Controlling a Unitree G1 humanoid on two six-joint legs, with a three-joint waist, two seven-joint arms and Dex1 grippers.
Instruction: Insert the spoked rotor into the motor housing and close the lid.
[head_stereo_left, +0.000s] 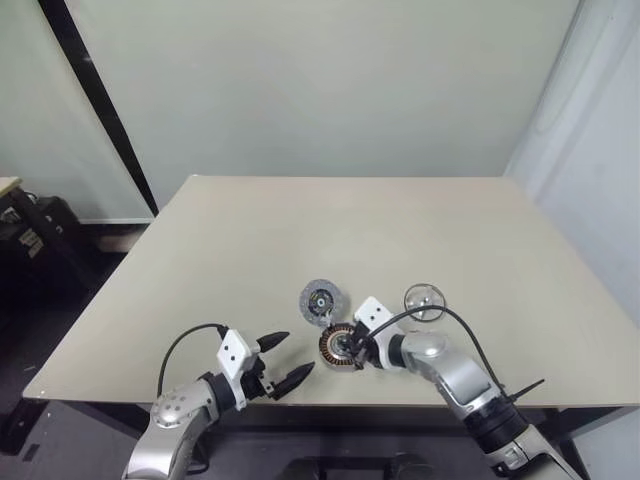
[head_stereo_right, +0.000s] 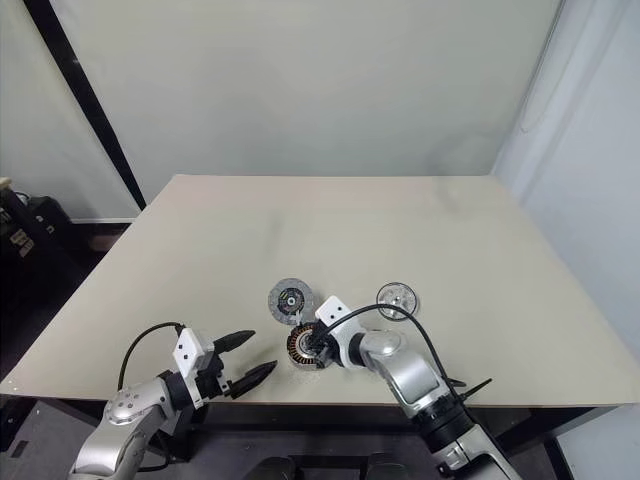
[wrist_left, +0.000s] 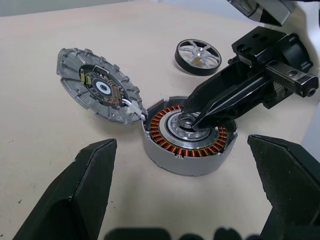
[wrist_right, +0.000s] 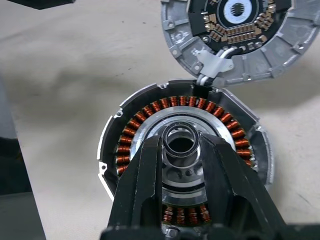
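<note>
Copper windings ring the motor housing (wrist_right: 185, 165), which is set near the front edge of the table (head_stereo_left: 300, 220) with its lid (wrist_left: 97, 86) swung open beside it, joined by a short cable. A small dark ring (wrist_right: 181, 141) at the housing's centre is pinched between the narrowed fingers of the right gripper (wrist_right: 181, 150), while the left gripper (head_stereo_left: 284, 360) is held wide open and empty nearby. Nothing is counted as done yet: the spoked rotor (wrist_left: 198, 55) is left lying on the table apart from the housing, still to be inserted, and the lid still to be closed.

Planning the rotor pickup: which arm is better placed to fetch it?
Probably the right. Its tool is at the motor housing, and the spoked rotor lies on that side. The left tool hangs open across the housing from it.
</note>
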